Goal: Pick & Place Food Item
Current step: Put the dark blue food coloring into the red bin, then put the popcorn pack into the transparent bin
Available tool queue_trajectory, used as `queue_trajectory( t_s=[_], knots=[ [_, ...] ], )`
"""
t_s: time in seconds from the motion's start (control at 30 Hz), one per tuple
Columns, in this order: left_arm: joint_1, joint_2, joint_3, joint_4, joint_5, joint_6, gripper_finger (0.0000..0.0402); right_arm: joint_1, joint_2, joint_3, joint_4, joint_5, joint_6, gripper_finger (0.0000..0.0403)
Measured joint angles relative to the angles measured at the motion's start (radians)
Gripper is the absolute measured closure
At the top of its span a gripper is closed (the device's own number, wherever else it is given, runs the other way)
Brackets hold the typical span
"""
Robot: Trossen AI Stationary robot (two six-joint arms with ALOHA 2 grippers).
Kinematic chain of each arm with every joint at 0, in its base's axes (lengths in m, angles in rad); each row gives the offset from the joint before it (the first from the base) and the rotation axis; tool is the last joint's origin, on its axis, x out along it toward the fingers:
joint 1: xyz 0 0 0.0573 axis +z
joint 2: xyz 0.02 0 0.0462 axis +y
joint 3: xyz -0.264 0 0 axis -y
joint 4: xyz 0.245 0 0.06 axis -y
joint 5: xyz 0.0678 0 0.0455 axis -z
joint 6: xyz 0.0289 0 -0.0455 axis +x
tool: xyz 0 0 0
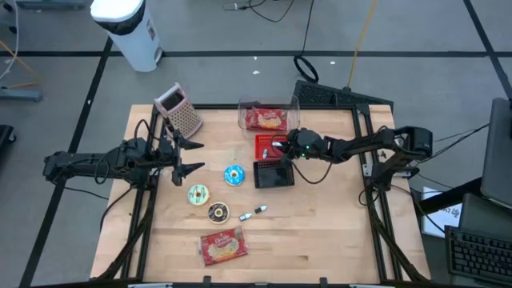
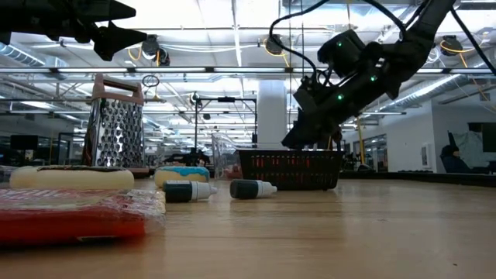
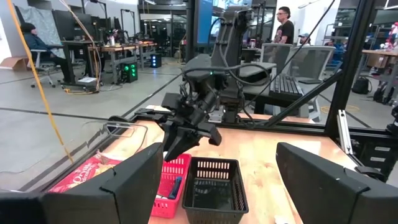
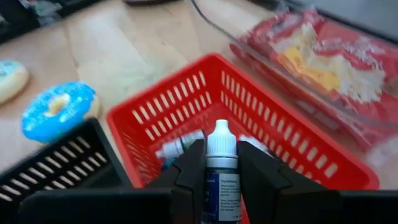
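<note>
A small dropper bottle (image 4: 221, 163), white-capped with a dark labelled body, is being gripped by the right hand (image 4: 221, 171), the two dark fingers closing narrowly on its sides just below the cap. The bottle is being held tilted above the red basket (image 4: 292, 134), where at least one similar bottle (image 4: 177, 147) is lying already. In the high view the right hand (image 1: 282, 150) is being held over the red basket (image 1: 264, 144), just beside the black basket (image 1: 274, 174).

The bottle is judged to be light, stiff and smooth-walled, so it is likely to slip or pivot if the grip loosens; a hold across the body below the shoulder, as is being used now, seems the safest place.

The left hand (image 1: 186, 156) is being held wide open and empty, level above the left part of the worktop (image 1: 320, 232), near the box grater (image 1: 180, 108).

Other dropper bottles (image 2: 186, 191) are lying on the worktop, as are frosted doughnuts (image 1: 233, 174) and a flat packet of food (image 1: 221, 246). Another packet is sitting in a clear container (image 1: 268, 116) beyond the red basket.
</note>
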Motion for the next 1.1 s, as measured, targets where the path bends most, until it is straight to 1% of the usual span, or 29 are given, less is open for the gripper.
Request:
queue_trajectory(
  t_s=[0.23, 0.47, 0.6, 0.77, 0.93, 1.1],
  knots=[
    [0.0, 0.0, 0.0, 0.0, 0.0, 0.0, 0.0091, 0.002, -0.001, 0.0, 0.035, 0.0, 0.001, 0.0299],
    [0.0, 0.0, 0.0, 0.0, 0.0, 0.0, 0.0091, 0.002, -0.001, 0.0, 0.031, 0.0, 0.001, 0.0257],
    [0.0, 0.0, 0.0, 0.0, 0.0, 0.0, 0.0091, 0.005, -0.001, 0.0, 0.031, -0.001, 0.001, 0.024],
    [0.0, 0.0, 0.0, 0.0, 0.0, 0.0, 0.0091, 0.04, -0.001, 0.0, 0.085, -0.004, 0.0, 0.0234],
    [0.0, 0.0, 0.0, 0.0, 0.0, 0.0, 0.0091, 0.109, -0.002, 0.0, 0.212, -0.105, -0.029, 0.024],
    [0.0, 0.0, 0.0, 0.0, 0.0, 0.0, 0.0091, 0.213, -0.002, 0.0, 0.28, -0.131, -0.054, 0.0242]
  ],
)
